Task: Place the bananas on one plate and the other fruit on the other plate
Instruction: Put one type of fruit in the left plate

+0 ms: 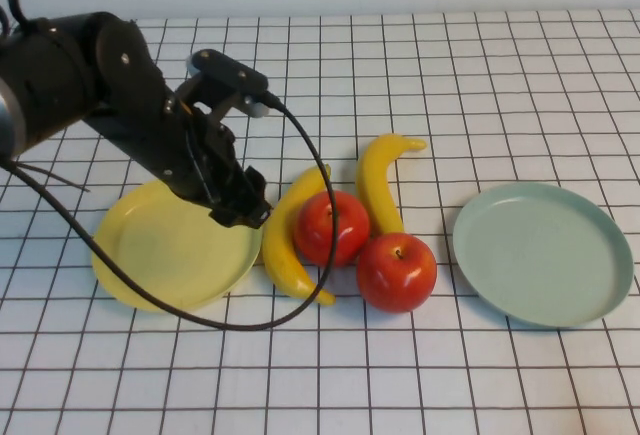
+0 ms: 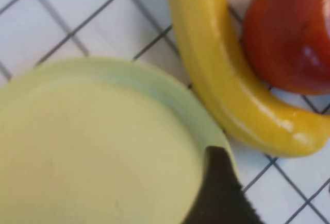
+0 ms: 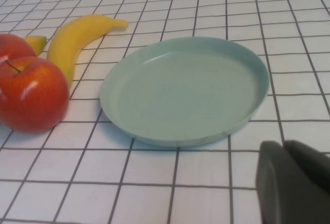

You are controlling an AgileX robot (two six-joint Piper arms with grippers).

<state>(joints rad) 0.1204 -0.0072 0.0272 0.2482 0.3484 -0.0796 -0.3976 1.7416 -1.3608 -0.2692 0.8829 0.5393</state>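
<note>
My left gripper (image 1: pixel 243 210) hangs over the yellow plate's (image 1: pixel 150 255) 3 o'clock rim; it is partly open, but I cannot tell whether it is opening, closing or still. My right gripper (image 3: pixel 294 183), clenched, waits near the blue-green plate (image 3: pixel 185 87).

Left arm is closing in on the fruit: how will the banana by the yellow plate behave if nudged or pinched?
The glossy curved yellow banana looks slick, so it may slip from the left pincer. It seems rigid. Its curve hugs the shiny red apple, so a push would probably pivot it and shove that apple.

Blue-green plate (image 3: pixel 185 92) (apple (image 3: pixel 32 100) beside)
</note>
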